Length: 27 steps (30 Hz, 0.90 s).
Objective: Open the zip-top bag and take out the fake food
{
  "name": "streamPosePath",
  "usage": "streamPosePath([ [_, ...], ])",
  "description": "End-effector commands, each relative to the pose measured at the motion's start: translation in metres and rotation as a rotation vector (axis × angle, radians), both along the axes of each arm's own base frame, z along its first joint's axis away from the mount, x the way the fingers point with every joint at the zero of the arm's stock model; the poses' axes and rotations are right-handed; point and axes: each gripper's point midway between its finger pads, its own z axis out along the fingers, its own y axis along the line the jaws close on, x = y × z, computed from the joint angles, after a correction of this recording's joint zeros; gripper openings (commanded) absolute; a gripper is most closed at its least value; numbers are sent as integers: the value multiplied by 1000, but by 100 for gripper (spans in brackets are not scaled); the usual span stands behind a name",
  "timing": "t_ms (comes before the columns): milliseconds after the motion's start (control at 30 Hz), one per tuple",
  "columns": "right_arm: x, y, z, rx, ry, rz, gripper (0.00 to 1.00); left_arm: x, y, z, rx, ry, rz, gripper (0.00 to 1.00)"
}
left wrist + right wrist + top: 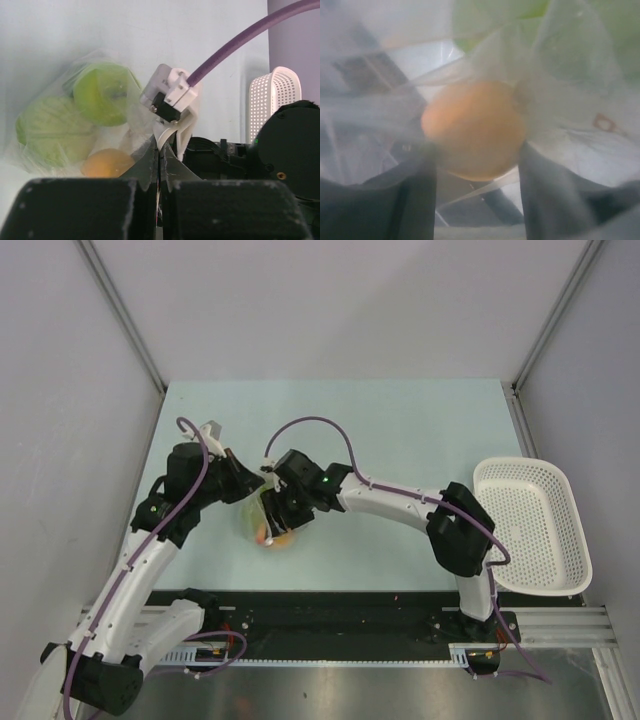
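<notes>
Since both arms are bunched up over the same spot mid-table, I'm reading this as early in the job: grip sorted, nothing out yet. Starting on the left, my left gripper (pixel 159 167) has its fingers pressed tight together on a fold of the zip-top bag (pixel 100 135), pinching the clear film at the far edge. Whether the zip itself is parted I can't tell, as the plastic is just a crinkly mess there. Inside the bag I can make out a lime green fruit (pixel 100 97), a paler green one (pixel 52 130) below it and the orange one (pixel 475 130); a dark green piece I can't spot at all. Moving right, the right gripper (pixel 475 150) is shoved up against the bag with its fingers spread either side of the orange, film draped across the view. It's too blurry to say if it's actually squeezing it or is even inside the bag. Far right, the white mesh basket (pixel 520 472) sits well apart with nothing in it, so my guess is all the removing is left to do.
</notes>
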Motion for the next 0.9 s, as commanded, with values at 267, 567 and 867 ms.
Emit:
streamPosePath([
  [267, 35, -15, 141, 294, -12, -115, 0, -3, 4, -1, 25, -63, -14, 0],
  [567, 64, -94, 205, 360, -121, -297, 0, -5, 11, 2, 60, -86, -1, 0],
  [867, 97, -386, 149, -220, -290, -1169, 0, -4, 9, 10, 70, -102, -21, 0],
])
